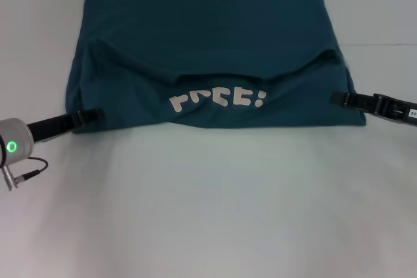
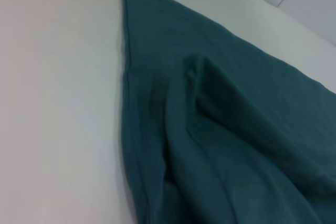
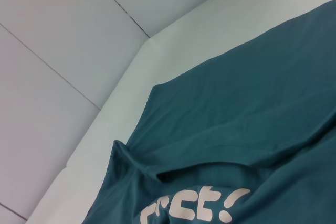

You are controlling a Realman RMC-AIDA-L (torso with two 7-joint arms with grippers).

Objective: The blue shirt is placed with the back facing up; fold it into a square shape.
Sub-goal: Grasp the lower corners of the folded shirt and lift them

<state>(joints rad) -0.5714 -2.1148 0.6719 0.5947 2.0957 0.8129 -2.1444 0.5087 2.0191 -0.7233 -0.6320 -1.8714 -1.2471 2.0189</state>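
Observation:
The blue shirt (image 1: 208,30) lies spread across the far half of the white table (image 1: 208,213). Its near part is folded over, showing white block lettering (image 1: 218,99) upright. My left gripper (image 1: 96,114) sits low at the shirt's near left corner, part open at the fabric edge. My right gripper (image 1: 335,98) is at the shirt's near right edge, part open by the cloth there. The left wrist view shows the blue shirt (image 2: 236,129) rising in soft folds toward the camera. In the right wrist view the blue shirt (image 3: 252,108) and its lettering (image 3: 194,211) show. Neither wrist view shows fingers.
Bare white tabletop runs from the shirt to the near edge. A pale panelled wall (image 3: 63,35) stands behind the table's far edge.

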